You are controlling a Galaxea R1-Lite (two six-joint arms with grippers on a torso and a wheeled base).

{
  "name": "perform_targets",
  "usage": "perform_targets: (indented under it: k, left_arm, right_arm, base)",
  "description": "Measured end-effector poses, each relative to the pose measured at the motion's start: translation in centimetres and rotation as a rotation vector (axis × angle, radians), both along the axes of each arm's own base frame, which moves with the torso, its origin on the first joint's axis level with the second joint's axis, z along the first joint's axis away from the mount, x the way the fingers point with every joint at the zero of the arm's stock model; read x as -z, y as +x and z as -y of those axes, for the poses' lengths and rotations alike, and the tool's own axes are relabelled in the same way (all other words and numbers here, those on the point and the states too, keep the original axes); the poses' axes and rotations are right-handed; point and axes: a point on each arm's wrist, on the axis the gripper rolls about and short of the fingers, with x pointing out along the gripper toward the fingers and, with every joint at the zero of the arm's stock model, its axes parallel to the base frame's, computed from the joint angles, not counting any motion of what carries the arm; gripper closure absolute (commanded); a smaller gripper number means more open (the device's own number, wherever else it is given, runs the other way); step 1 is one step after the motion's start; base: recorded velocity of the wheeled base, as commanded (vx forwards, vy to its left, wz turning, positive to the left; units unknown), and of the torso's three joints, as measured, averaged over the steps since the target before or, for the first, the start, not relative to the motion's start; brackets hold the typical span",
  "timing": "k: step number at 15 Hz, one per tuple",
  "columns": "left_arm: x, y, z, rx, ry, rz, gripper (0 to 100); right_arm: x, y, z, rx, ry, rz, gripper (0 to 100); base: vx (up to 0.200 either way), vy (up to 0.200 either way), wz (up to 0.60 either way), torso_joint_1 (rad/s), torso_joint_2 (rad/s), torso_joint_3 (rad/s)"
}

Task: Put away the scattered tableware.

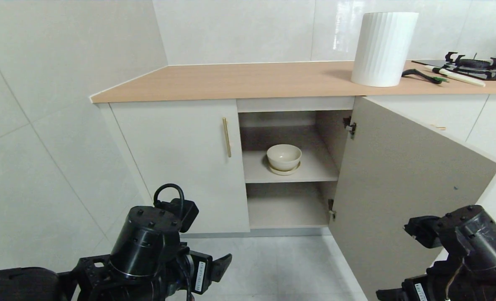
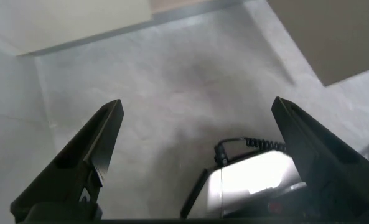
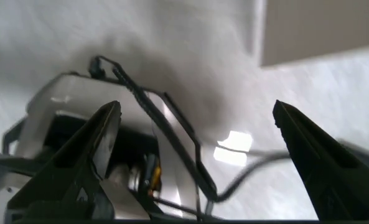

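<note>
While the cream bowl sits round and glossy on a matching flat saucer at the centre of the frame, on the upper shelf of the open cabinet, both arms hang low in the bottom corners. The left gripper is spread wide, its black wedge-shaped fingers apart over pale matte floor tiles, nothing between them. The right gripper is likewise released, tapered and empty. The cabinet door, a smooth beige slab, stands swung out right of centre. The closed door left of the opening carries a slim brass bar handle. Across the upper part runs a wood-grain countertop. At its upper right stands a tall white ribbed cylinder, beside it a dark-handled utensil and a long cream stick, then a black gas hob.
</note>
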Motion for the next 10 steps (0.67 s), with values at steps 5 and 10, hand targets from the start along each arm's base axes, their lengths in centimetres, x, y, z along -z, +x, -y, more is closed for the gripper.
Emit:
perform_targets:
  k: [5,10]
  left_arm:
    - [0.3,0.2,0.4,0.007,-0.005,0.007,0]
    - [0.6,0.2,0.4,0.007,0.004,-0.003,0]
  right_arm:
    - [0.1,-1.2,1.0,0.018,-0.081,-0.068,0]
    - [-0.4,-0.6,2.1,0.09,-0.149,-0.117,0]
  base:
    - [0.0,-0.2,0.0,0.002,0.0,0.003]
    - [0.0,-0.12,0.0,0.0,0.0,0.0]
